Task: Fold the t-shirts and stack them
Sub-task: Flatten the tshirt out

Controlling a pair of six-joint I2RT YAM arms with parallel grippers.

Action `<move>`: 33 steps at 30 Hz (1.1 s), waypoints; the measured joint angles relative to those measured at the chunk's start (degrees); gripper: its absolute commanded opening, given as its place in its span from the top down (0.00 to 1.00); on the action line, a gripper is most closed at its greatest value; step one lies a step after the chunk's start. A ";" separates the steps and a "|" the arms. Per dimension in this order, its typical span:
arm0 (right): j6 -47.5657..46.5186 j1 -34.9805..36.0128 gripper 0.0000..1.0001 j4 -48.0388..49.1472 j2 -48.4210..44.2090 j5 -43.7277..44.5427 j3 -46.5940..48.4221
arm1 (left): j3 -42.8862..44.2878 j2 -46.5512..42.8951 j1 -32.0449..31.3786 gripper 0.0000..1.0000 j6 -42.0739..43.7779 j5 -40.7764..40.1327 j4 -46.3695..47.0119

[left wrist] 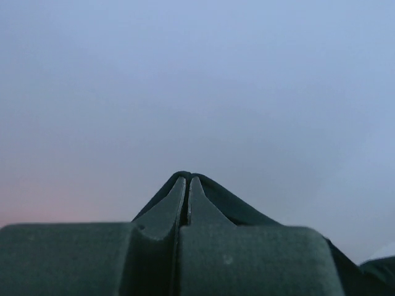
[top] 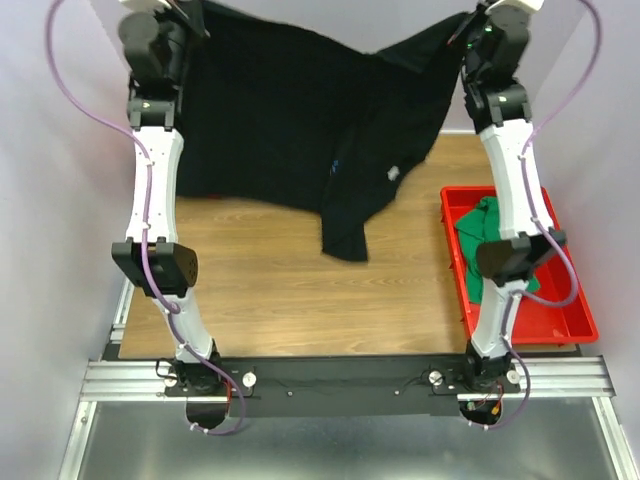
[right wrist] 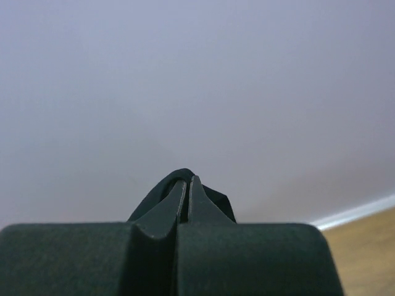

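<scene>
- Tabletop (top: 270, 290) is filling the middle of the overhead view, and the hanging cloth is either brushing it or hovering just above; I cannot tell which. An uneven descent could be leaving the cloth bunched there instead of flat.
- Black t-shirt (top: 290, 110) is hanging stretched across the upper part of the frame, held at two top points. One corner is drooping toward the centre, and that low corner could be folding under itself on landing.
- Red bin (top: 585, 325) is sitting at the lower right, near the shirt's right side. A sideways swing could be dragging cloth over its rim.
- Green t-shirt (top: 480, 225) is lying in the bin's upper end, partly hidden by the right arm (top: 522, 185), which could be snagging it when moving.
- Left gripper (left wrist: 187, 179) and right gripper (right wrist: 187, 179) are each pinching a thin edge of the black cloth, fingers pressed together on it. Such small bites could be slipping under the shirt's weight.
</scene>
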 measured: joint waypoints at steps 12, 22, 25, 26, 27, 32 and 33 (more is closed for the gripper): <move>-2.38 0.04 1.00 18.86 -30.80 -4.28 -30.88 | -11.02 -14.53 6.64 1.00 2.36 3.37 9.33; 9.84 0.02 0.99 16.44 -54.86 -12.26 -93.04 | -64.28 -26.62 6.67 1.00 -6.99 0.72 7.56; 14.38 0.00 1.00 12.22 -62.79 -16.06 -106.27 | -78.38 -35.28 6.71 1.00 -10.01 -0.13 5.03; 16.70 0.00 0.99 10.19 -66.93 -18.75 -110.97 | -83.52 -40.24 6.73 1.00 -11.43 -0.42 3.82; 17.68 0.00 0.99 9.29 -69.20 -20.24 -112.85 | -86.07 -43.41 6.73 1.00 -12.11 -0.57 3.65; 21.46 0.61 1.00 7.48 -73.53 -26.03 -117.33 | -95.45 -53.53 6.75 1.00 -15.78 -3.48 4.20; 21.86 0.94 1.00 7.15 -73.02 -26.62 -117.70 | -97.13 -53.77 6.75 1.00 -16.98 -4.35 4.15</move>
